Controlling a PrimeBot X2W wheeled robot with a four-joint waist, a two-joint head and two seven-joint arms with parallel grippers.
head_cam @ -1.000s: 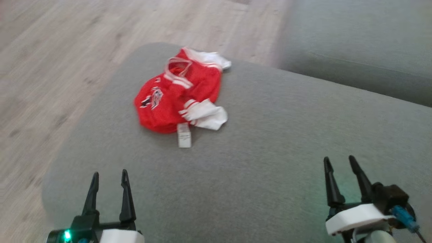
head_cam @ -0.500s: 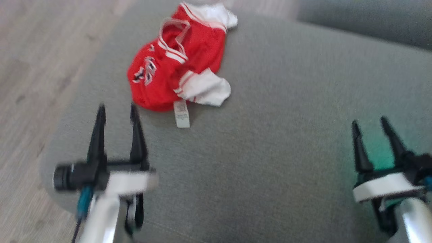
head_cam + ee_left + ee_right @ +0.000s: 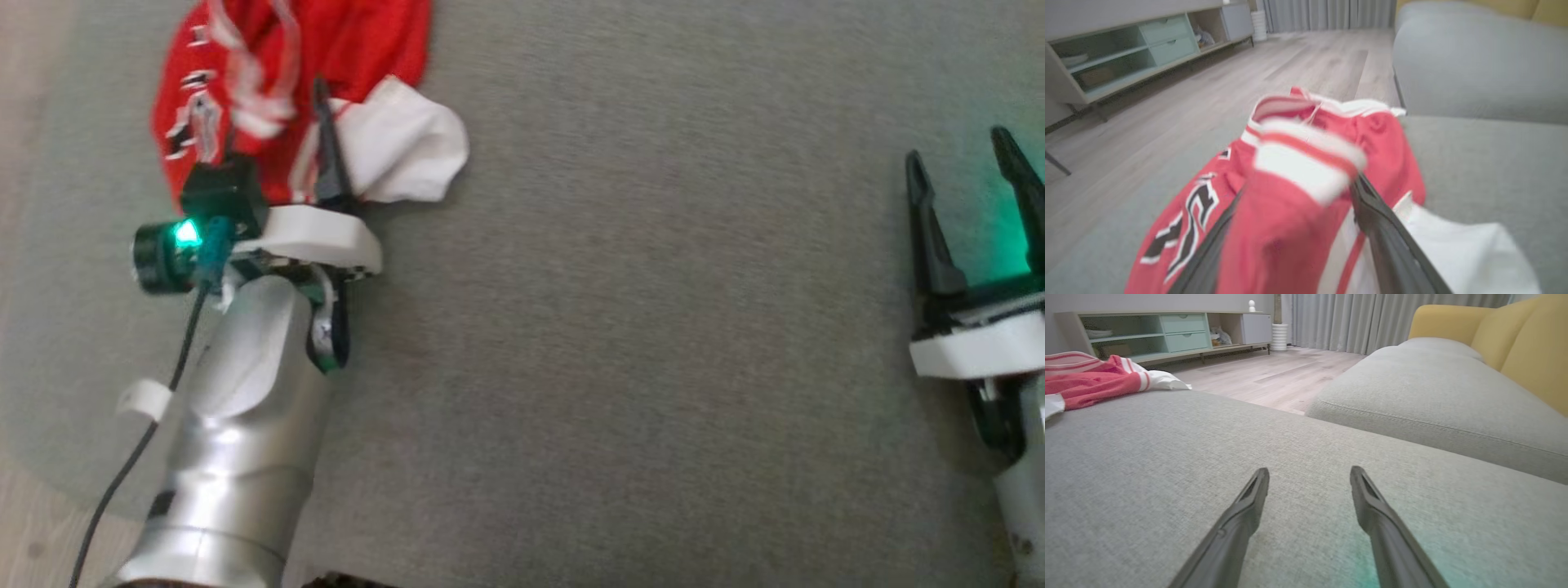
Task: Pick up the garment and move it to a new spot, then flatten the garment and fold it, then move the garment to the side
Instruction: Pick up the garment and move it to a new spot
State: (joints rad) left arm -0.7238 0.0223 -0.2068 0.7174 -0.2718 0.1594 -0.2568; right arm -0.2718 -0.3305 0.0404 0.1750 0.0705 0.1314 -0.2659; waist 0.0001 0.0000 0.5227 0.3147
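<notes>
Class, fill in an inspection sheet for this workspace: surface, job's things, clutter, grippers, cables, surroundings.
Surface: grey cushion, bare apart from the garment.
Job's things: red and white garment, crumpled near the cushion's left edge.
Clutter: nothing seen.
Grippers: left gripper open, fingers astride a fold of the garment; right gripper open over bare cushion, apart from the garment.
Cables: dark cable hanging beside the left forearm.
Surroundings: wood floor, sofa with yellow backrest, low cabinet, curtains.

The garment (image 3: 359, 41) is a red jersey with white sleeves, striped trim and dark lettering. It lies crumpled in a loose heap near the cushion (image 3: 653, 327)'s left edge.
</notes>
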